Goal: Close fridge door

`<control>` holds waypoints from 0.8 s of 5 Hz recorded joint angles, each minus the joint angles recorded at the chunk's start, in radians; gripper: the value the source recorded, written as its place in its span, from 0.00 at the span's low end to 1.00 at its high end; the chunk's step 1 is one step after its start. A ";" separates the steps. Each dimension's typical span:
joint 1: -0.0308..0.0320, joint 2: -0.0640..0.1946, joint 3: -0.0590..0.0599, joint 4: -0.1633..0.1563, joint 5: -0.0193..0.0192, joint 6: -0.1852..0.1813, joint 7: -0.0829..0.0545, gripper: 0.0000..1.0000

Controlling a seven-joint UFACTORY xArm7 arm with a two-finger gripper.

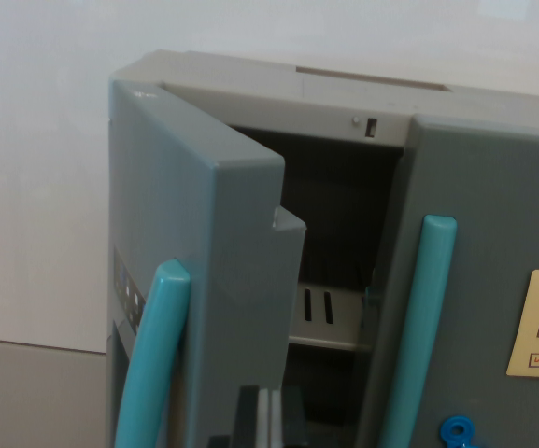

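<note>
A grey toy fridge [344, 93] fills the wrist view, with its left-hand door [199, 280] swung partly open, a teal handle [152, 364] on its face. An inner shelf [330, 322] with two slots is exposed in the gap beside the shut right-hand door [493, 261]. The gripper [269, 420] is seen only in part at the bottom edge, against the open door's edge; whether its fingers are apart or together cannot be told.
</note>
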 joint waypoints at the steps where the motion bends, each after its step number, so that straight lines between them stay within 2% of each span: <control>1: 0.0000 0.000 0.000 0.000 0.0000 0.000 0.000 1.00; 3: 0.0000 0.000 0.000 -0.003 0.0000 0.000 0.000 1.00; 4: 0.0000 0.002 0.013 -0.005 0.0000 0.000 0.000 1.00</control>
